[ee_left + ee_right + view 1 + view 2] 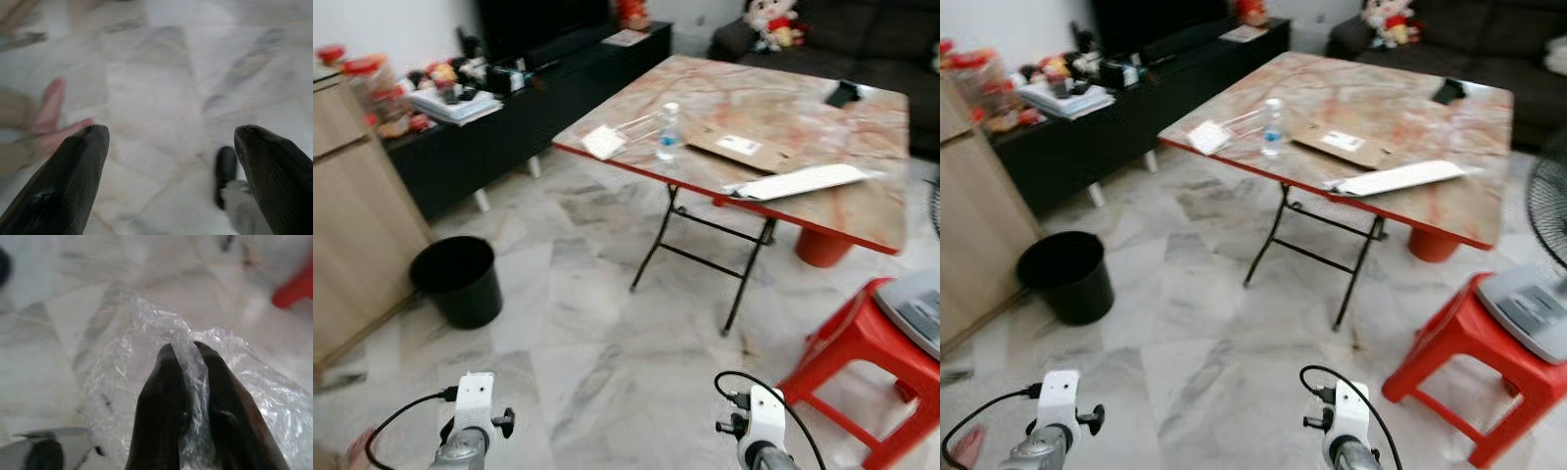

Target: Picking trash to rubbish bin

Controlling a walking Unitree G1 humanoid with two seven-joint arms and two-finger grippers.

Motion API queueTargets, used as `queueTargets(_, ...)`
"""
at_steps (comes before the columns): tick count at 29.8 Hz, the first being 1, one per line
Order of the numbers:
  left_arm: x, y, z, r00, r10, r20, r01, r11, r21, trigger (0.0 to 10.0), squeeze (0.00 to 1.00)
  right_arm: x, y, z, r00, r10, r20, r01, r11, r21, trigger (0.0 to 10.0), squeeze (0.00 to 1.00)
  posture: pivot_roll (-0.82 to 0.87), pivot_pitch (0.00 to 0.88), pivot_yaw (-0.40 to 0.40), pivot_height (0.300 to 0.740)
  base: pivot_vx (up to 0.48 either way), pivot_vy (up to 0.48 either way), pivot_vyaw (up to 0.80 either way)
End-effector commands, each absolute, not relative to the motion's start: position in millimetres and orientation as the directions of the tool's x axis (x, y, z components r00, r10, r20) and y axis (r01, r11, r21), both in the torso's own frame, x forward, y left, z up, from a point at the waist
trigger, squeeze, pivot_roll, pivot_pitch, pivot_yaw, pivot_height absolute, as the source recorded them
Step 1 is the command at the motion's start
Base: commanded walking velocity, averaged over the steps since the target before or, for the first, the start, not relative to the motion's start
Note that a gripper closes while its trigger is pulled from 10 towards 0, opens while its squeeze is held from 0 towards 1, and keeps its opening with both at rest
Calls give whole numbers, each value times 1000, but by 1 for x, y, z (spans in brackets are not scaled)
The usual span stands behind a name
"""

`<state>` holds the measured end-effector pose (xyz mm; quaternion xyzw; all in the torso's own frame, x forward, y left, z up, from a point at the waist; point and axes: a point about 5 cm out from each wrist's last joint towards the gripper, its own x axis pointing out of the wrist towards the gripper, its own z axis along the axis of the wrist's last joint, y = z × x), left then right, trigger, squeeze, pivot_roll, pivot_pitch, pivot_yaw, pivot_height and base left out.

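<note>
**Wrapper pinched, bin off to the left**

Plastic wrapper (pixel 146 382), clear and crinkled, is pinched between the pressed-together fingers of the right gripper (pixel 188 350), held above the marble floor (pixel 607 372). The left gripper (pixel 171 134) hangs with fingers spread wide and nothing between them. A black rubbish bin (pixel 460 279) stands on the floor ahead to the left, beside a wooden cabinet (pixel 352 225). Further ahead a marble-patterned worktop (pixel 783 108) carries a water bottle (pixel 669 132) and papers, with a red stool (pixel 862 343) to the right

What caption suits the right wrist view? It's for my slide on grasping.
Right gripper shut on a crumpled clear plastic wrapper, held above the marble floor.
</note>
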<state>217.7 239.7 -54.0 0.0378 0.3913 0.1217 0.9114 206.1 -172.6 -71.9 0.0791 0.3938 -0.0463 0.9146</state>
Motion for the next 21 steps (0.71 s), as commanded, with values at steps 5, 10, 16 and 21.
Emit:
queueTargets(5,214,240,-56,650,263,-713,-211,964,163,10000,0,207,-175,-71,683,-33,-729,190,973,134,10000,0,-5,0,19,740,308,0,120)
queueTargets(10,210,239,-59,639,258,-725,-196,966,171,10000,0,211,-176,-69,694,-33,-719,144,985,93,10000,0,-9,0,28,740,355,0,480)
queueTargets(16,205,240,-62,629,258,-733,-194,965,174,10000,0,210,-176,-70,685,-39,-728,163,982,100,10000,0,-8,0,27,740,377,0,267)
queueTargets(21,203,239,-63,625,258,-737,-193,966,174,10000,0,210,-176,-70,690,-35,-723,117,991,63,10000,0,-9,0,27,740,381,0,159)
